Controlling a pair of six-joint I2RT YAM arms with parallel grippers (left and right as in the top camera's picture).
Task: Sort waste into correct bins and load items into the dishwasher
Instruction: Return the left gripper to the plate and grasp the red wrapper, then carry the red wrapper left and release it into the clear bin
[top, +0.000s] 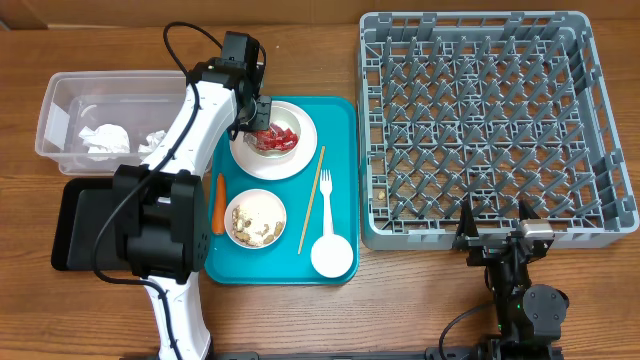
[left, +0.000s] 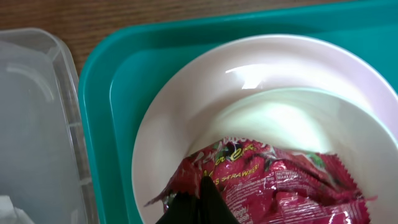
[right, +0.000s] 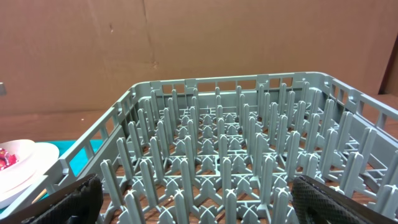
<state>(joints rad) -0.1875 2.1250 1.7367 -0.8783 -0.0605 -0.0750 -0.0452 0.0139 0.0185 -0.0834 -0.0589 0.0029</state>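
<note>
In the left wrist view my left gripper (left: 202, 198) is shut on the near edge of the red snack wrapper (left: 280, 180), which lies in the white bowl on the white plate (left: 205, 81). From overhead, the left gripper (top: 262, 125) hangs over that plate (top: 292, 162) on the teal tray (top: 342, 115). A bowl (top: 255, 219) holds nuts, with a carrot piece (top: 219, 203) beside it. The chopstick (top: 312, 200), fork (top: 324, 195) and cup (top: 332, 255) lie on the tray. White napkins (top: 105, 138) sit in the clear tub (top: 58, 100). My right gripper (top: 497, 225) stands open at the dish rack's (top: 480, 130) near edge.
The flat black tray (top: 80, 225) lies in front of the clear tub, partly under my left arm. In the right wrist view the rack's upright pegs (right: 236, 143) fill the space ahead of the right gripper (right: 199, 199). A brown cardboard wall stands behind the rack.
</note>
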